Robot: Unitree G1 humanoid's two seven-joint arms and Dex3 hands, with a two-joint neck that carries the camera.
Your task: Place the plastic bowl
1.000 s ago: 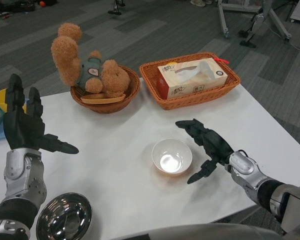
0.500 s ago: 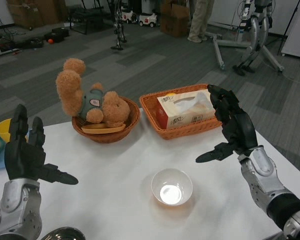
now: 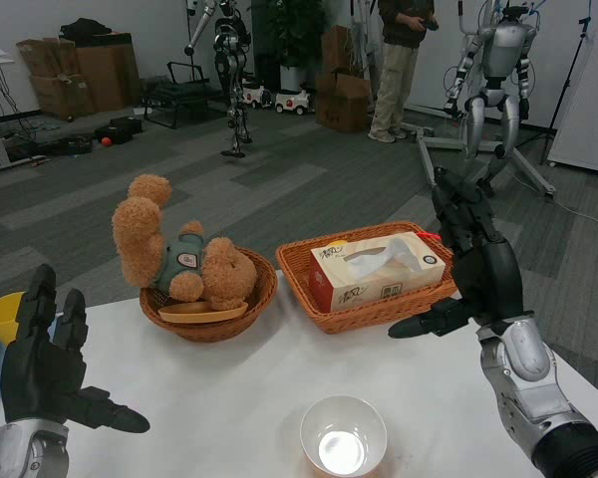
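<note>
One plastic bowl [image 3: 344, 436] upright, mouth up, on table [image 3: 219, 398]

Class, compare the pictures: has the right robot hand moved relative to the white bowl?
Yes. The right robot hand has lifted away from the white bowl and is now raised, open, in front of the tissue basket.

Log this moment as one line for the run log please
bowl: upright on table, released | right hand: raised, open | left hand: raised, open

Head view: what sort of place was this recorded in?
Probably a robotics lab or workshop: humanoid robots on stands, stacked cardboard boxes and a person standing on the grey carpet beyond the table.
</note>
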